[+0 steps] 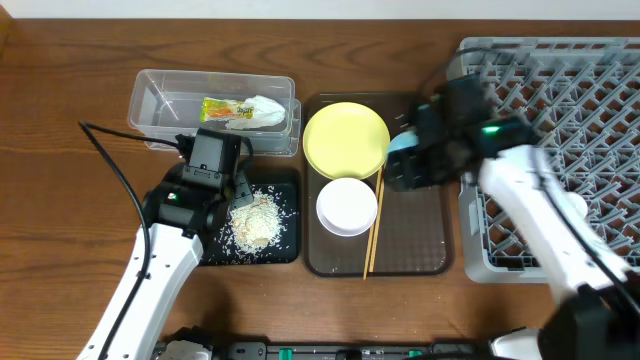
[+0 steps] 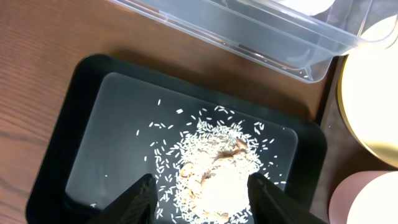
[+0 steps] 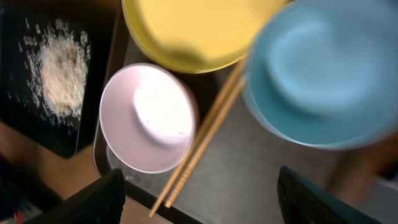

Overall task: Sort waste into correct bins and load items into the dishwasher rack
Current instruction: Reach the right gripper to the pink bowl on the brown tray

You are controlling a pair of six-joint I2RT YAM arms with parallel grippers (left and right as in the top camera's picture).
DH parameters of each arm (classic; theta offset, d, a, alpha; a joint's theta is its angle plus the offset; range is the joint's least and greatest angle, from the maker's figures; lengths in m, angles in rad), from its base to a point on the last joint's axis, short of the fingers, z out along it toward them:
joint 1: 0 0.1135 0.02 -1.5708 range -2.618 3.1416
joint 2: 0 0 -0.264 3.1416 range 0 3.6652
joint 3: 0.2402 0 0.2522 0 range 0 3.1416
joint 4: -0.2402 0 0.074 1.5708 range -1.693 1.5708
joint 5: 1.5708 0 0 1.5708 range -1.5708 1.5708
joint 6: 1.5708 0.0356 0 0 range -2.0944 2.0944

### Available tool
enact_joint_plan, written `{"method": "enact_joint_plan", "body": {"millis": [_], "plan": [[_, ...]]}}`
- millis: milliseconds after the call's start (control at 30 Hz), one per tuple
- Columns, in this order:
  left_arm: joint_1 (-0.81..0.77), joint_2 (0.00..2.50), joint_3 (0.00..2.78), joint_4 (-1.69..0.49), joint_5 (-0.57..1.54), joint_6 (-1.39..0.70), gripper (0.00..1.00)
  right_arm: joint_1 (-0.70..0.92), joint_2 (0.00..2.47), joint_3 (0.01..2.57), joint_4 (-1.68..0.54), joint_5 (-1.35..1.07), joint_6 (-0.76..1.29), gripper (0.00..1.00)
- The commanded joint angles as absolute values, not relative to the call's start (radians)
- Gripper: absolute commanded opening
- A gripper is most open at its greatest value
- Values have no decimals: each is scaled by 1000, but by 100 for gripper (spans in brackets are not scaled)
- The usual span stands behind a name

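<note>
Left gripper is spread open, its jaws straddling the rice heap in the black tray, lower centre. Right gripper gapes wide, empty, below the blurred blue bowl, upper right.

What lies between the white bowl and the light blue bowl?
The wooden chopsticks lie between the white bowl and light blue bowl; right wrist view.

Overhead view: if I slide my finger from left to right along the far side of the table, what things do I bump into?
Clear tub → yellow plate → light blue bowl → dishwasher rack.
</note>
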State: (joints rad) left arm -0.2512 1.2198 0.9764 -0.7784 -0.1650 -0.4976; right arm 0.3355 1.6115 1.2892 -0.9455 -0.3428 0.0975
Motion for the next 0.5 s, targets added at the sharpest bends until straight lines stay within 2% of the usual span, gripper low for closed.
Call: {"method": "enact_joint_plan", "body": {"millis": [0, 133, 400, 467], "plan": [[-247, 1221, 980, -781, -189, -511, 51, 424, 1674, 1248, -907, -284, 205, 71], [-247, 1221, 980, -781, -189, -511, 51, 492, 1757, 1235, -873, -176, 300, 70], [-247, 1221, 980, -781, -189, -511, 51, 542, 1877, 1235, -819, -171, 329, 39], [-247, 1221, 980, -781, -189, -511, 51, 541, 1882, 1235, -813, -157, 330, 22]]}}
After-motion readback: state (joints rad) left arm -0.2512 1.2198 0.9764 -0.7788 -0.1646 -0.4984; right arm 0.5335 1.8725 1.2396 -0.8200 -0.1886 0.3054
